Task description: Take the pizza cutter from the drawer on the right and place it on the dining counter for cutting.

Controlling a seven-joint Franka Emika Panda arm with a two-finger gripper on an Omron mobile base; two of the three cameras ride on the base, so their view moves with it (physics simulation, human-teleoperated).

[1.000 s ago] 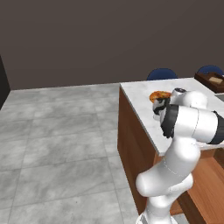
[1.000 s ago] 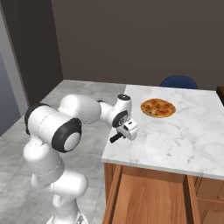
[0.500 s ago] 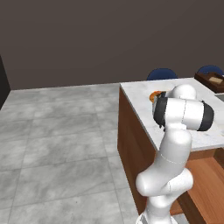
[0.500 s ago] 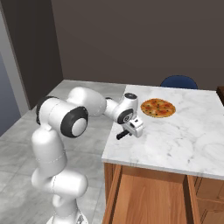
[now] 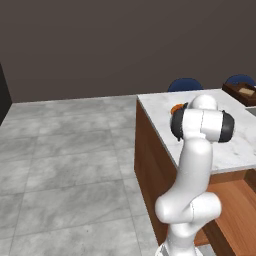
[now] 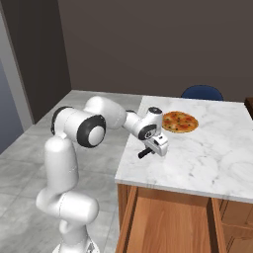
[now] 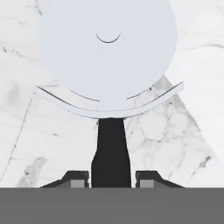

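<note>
Gripper (image 7: 111,178) clamped on dark handle of pizza cutter (image 7: 107,61), wheel pointing straight ahead along the jaws, held low over dining counter (image 6: 217,158), near its front-left corner.

Pale grey wheel and short black handle on the pizza cutter (image 7: 107,57); white-grey marble with faint darker veins on the dining counter (image 6: 212,158), over a warm brown wooden base; plain brown wood inside the drawer (image 6: 170,222); orange topping speckled dark red on the pizza (image 6: 180,121); glossy white arm (image 6: 62,163) with black joints; mottled grey floor tiles (image 5: 65,165); deep blue chair (image 6: 201,92); dull dark brown wall (image 5: 115,45).
</note>
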